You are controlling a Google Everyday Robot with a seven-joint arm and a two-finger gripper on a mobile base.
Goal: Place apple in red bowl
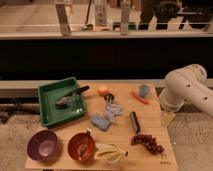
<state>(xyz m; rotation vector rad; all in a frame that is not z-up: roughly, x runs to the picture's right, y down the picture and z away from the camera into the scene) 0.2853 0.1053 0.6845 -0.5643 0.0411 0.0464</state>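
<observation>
Looking over the bench, we are seeing the apple sitting near the far edge, just right of the green tray (a dark tool is lying in it). The red bowl is resting at the near edge, between a purple bowl and a banana, well apart from the apple. Our arm is curving in from the right, and the pincer is hanging low beside the bench's right edge; we cannot tell whether it is released or clenched.
</observation>
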